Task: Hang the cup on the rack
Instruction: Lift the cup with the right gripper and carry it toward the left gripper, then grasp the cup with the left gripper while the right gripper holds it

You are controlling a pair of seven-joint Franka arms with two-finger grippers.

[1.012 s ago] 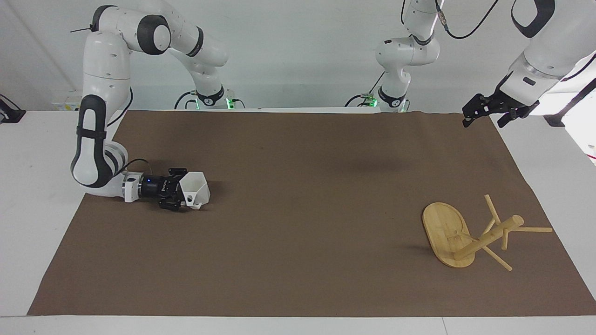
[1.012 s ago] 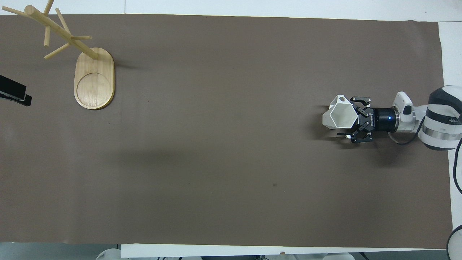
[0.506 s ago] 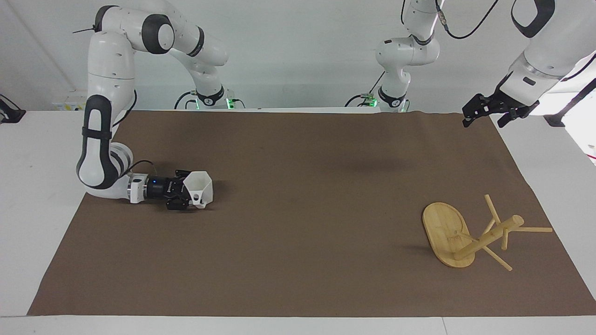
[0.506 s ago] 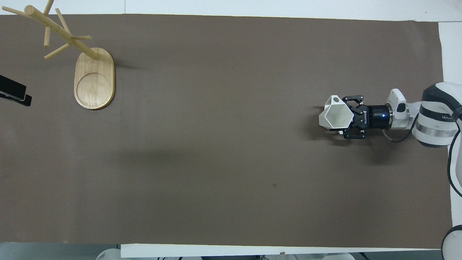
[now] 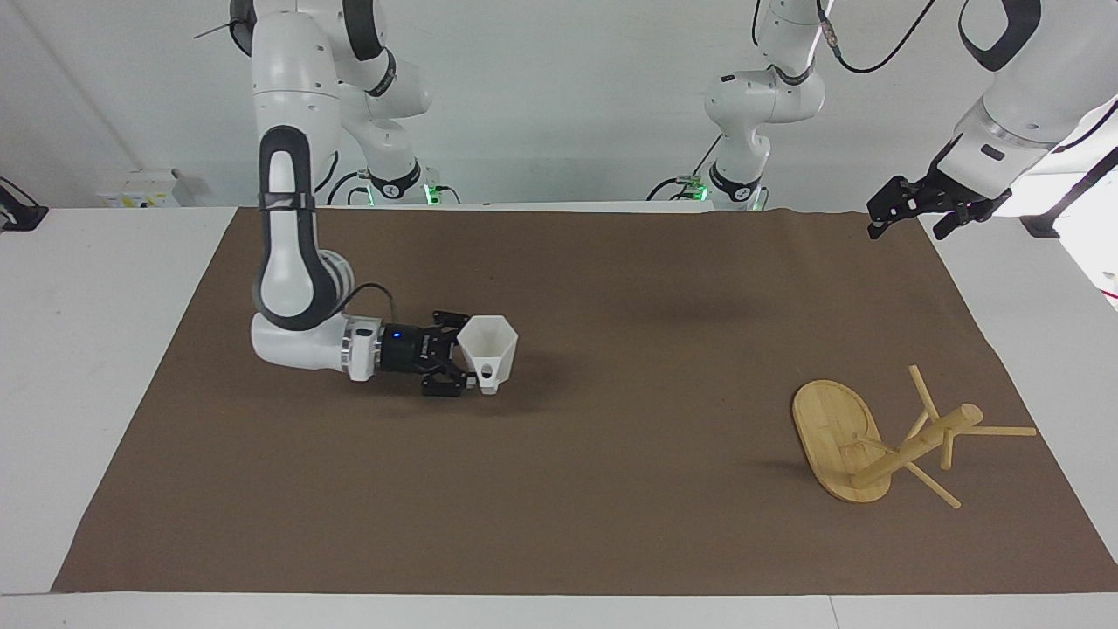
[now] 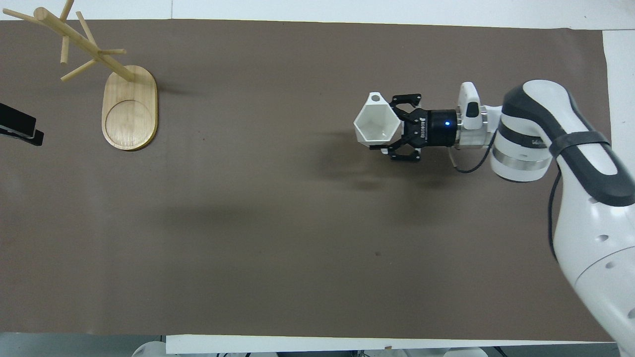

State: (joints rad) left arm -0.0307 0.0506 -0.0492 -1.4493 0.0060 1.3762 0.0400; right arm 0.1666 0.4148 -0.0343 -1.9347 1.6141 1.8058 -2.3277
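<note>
While the right arm stretches out level across the brown mat (image 5: 611, 288), its gripper (image 5: 458, 362) is clamped on a white cup (image 5: 489, 349), held clear of the cloth left of centre in the facing view. That cup is hard, matte plastic with flat hexagonal facets that narrow toward the base. Its mouth tilts up, so the overhead view looks straight into a six-sided opening (image 6: 377, 124), and a round cut-out hole shows in the handle tab at its edge. Black linkage fingers (image 6: 407, 99) splay on either side of the cup's wall, behind a dark cylindrical wrist with a small blue light.

Lower right in the facing view stands the rack (image 5: 882, 441), of pale bamboo: a flat oval base with a turned ring groove, a round post and thin dowel pegs pointing several ways. In the overhead view it sits at the upper left (image 6: 130, 106), well apart from the cup, toward the left arm's end of the table.

At the upper right of the facing view the left gripper (image 5: 908, 217) hangs over the mat's corner, waiting, its dark fingers spread with nothing between them. A soft shadow lies on the mat under the cup.
</note>
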